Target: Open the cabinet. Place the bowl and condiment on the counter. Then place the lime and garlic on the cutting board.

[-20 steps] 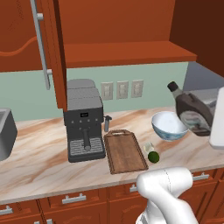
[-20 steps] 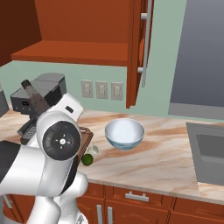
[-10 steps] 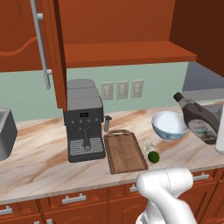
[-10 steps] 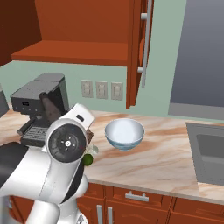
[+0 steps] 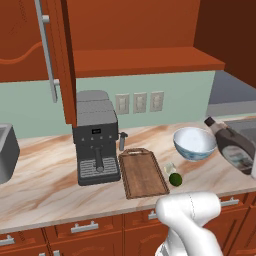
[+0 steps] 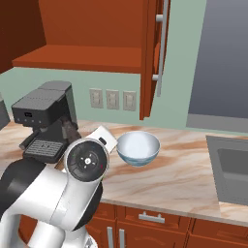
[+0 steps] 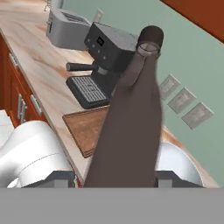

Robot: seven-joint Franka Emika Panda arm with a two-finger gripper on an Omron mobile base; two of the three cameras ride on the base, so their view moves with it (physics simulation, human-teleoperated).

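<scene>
My gripper (image 7: 113, 179) is shut on the condiment (image 7: 131, 127), a dark brown bottle with a black cap. In the left base view the condiment (image 5: 235, 147) hangs tilted just right of the bowl (image 5: 194, 144), low over the counter (image 5: 45, 190); I cannot tell whether it touches. The cabinet (image 5: 140, 30) stands open, its doors (image 5: 50, 50) swung left and right, its shelf bare. The lime (image 5: 175, 179) and the garlic (image 5: 170, 168) lie on the counter beside the cutting board (image 5: 142, 172), off its right edge. In the right base view the bowl (image 6: 138, 147) sits beyond my arm.
A black coffee machine (image 5: 95, 135) stands just left of the cutting board. A grey toaster (image 5: 5, 155) is at the far left. A sink (image 6: 232, 174) is sunk into the counter on the right. Wall outlets (image 5: 140, 102) sit behind the board.
The condiment in my gripper has moved to the right and downward, closer to the counter beside the bowl. Nothing else has moved.
</scene>
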